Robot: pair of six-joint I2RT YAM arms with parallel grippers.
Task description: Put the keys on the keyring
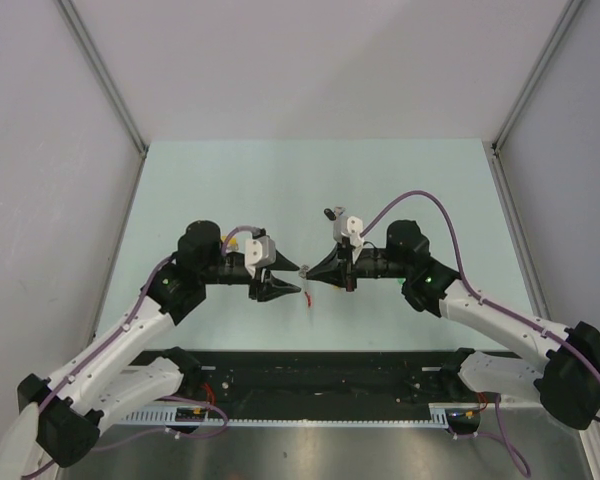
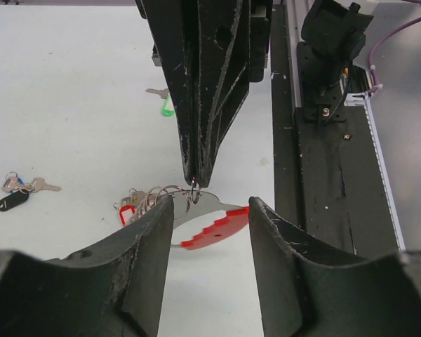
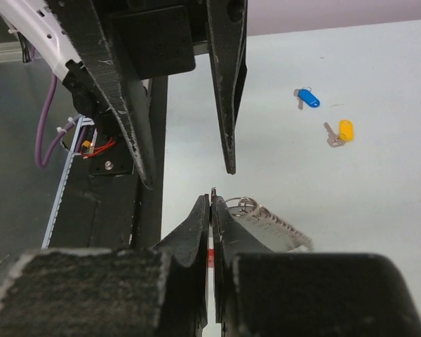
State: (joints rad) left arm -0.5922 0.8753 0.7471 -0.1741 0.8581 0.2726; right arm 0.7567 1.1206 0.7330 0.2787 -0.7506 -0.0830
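One keyring (image 2: 214,232) is held above the bench (image 2: 56,84), thinly clamped by the right end effector (image 3: 210,207), straddled by the wide-spread left end effector (image 2: 210,210); jolted, it could be dropped.

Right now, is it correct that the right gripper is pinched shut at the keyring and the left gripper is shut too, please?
Not quite: the left gripper is open, its fingers either side of the keyring, as the left wrist view shows. The right gripper is indeed pinched shut at the keyring.
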